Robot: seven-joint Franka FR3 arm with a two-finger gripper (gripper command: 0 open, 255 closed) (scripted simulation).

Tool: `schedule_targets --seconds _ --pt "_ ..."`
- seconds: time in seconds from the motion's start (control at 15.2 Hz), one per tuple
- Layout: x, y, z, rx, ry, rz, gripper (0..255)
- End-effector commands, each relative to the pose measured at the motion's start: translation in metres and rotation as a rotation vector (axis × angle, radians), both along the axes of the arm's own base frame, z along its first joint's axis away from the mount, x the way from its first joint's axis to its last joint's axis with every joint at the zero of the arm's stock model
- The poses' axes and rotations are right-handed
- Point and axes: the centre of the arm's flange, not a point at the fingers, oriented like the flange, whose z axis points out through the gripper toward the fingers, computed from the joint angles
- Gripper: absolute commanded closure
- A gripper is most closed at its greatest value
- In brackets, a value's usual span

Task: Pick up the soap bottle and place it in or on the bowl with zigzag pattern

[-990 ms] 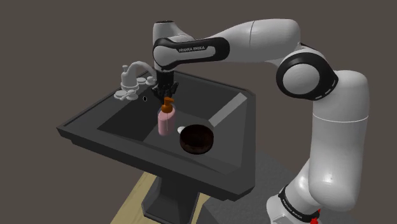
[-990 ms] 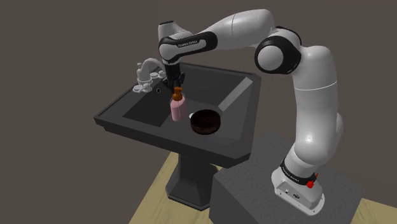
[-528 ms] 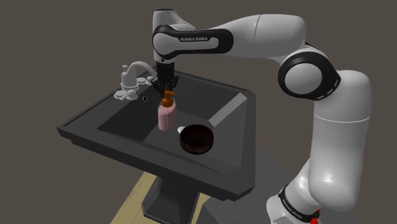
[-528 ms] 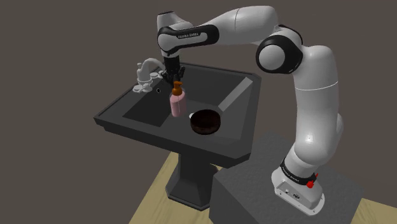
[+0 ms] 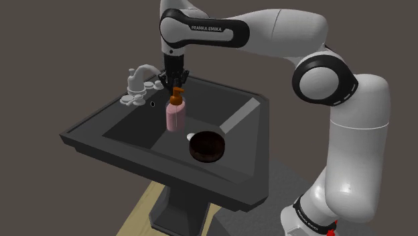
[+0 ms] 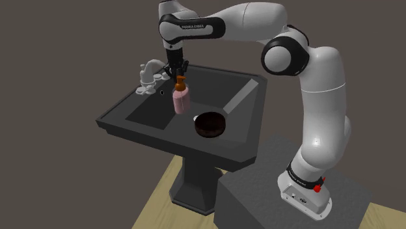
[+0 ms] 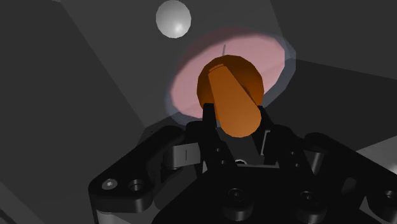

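At the shoulder view's left, a pale faucet (image 5: 138,82) stands on the back ledge of a black pedestal sink (image 5: 94,131). Just beside it the black gripper (image 5: 175,86) points straight down, its fingers (image 7: 210,124) pinching the orange pump head (image 5: 177,96) of the pink soap bottle (image 5: 175,117). The bottle hangs under the hand and appears to be clear of the basin floor.

The grip looks like the weak point. The fingers hold only the narrow, rounded pump and the whole body dangles below, so a quick sideways carry could set the bottle swinging or let it slip out.

A small pale ball (image 5: 190,136) lies on the basin floor between the bottle and the dark bowl (image 5: 201,155), and a low carry could knock it.

The bowl sits near the basin's front corner, and its zigzag pattern cannot be made out. It looks shallow next to the tall bottle. If released tilted or off-centre, the bottle could topple over the rim or tip the bowl.

At the right, the white arm (image 5: 348,121) arches over the sink.
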Motion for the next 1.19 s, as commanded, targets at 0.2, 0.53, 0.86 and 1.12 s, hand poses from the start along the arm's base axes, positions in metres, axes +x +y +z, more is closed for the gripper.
schedule_targets --seconds 0.2,0.53,0.86,1.12 --pt "-0.001 0.000 0.027 0.000 0.000 0.000 255" --pt "-0.001 0.000 0.054 0.000 0.000 0.000 255" --pt "-0.048 -0.015 0.073 0.000 0.000 0.000 255" --pt "-0.095 -0.030 0.091 0.000 0.000 0.000 255"
